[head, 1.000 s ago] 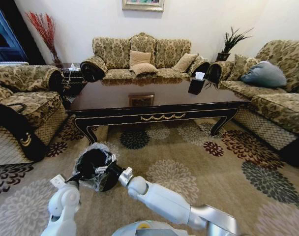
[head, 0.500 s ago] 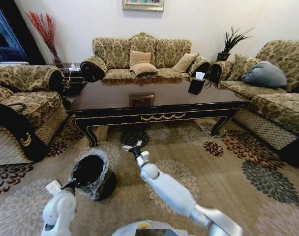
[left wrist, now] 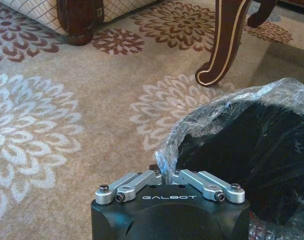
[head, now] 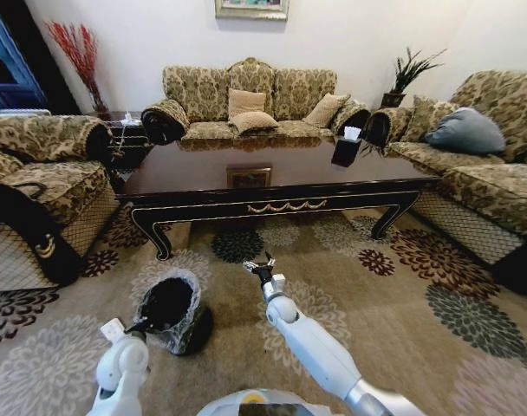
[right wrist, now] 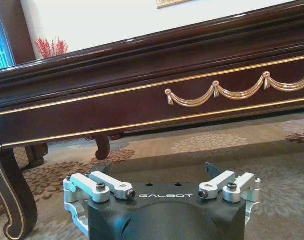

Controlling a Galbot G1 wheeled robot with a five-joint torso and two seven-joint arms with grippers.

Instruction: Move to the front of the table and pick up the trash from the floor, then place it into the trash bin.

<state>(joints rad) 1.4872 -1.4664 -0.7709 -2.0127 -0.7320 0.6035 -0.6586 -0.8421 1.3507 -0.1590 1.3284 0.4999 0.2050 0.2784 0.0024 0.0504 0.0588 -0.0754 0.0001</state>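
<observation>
The trash bin, black with a crinkly clear liner, sits tilted on the carpet in front of the table. My left gripper is at its near rim. In the left wrist view that gripper is shut on the liner's edge, with the bin's dark inside just beyond. My right gripper hangs open and empty over the carpet, to the right of the bin. In the right wrist view it faces the table's front edge with the gold ornament. The trash is out of view.
Patterned sofas stand on the left, behind the table and on the right. A small black tissue box stands on the table. A curved table leg stands close beyond the bin. Open carpet lies to the right.
My right gripper has left the bin's mouth and swung right and forward toward the table. The bin and my left arm have shifted slightly to the right.
</observation>
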